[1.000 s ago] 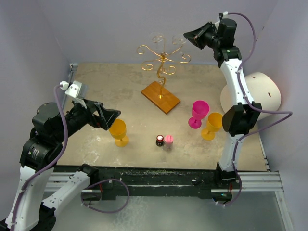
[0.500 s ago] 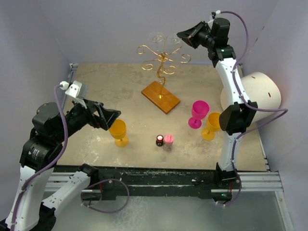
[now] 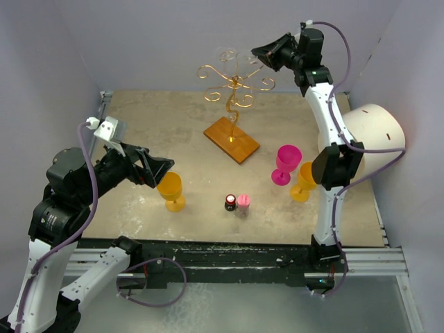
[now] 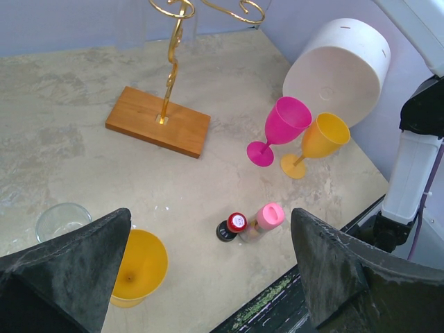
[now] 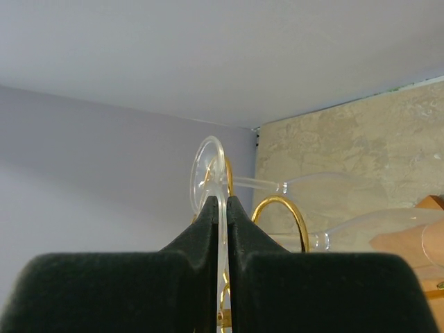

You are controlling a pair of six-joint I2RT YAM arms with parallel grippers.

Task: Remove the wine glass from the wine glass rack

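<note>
Wine glass (image 5: 223,208) foot clamped edge-on between right jaws, atop wine glass rack (image 3: 232,140), left jaws spread wide, empty

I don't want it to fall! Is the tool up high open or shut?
Shut: the right tool pinches the clear wine glass by its round foot, pads nearly touching.

The left arm (image 3: 66,184) and right arm (image 3: 326,114) share white link shells and chunky black joint housings. A lilac cable (image 3: 345,55) runs along each. The left claw (image 4: 208,229) and right claw (image 5: 220,202) have black wedge fingers with a smooth, rubbery face.
</note>
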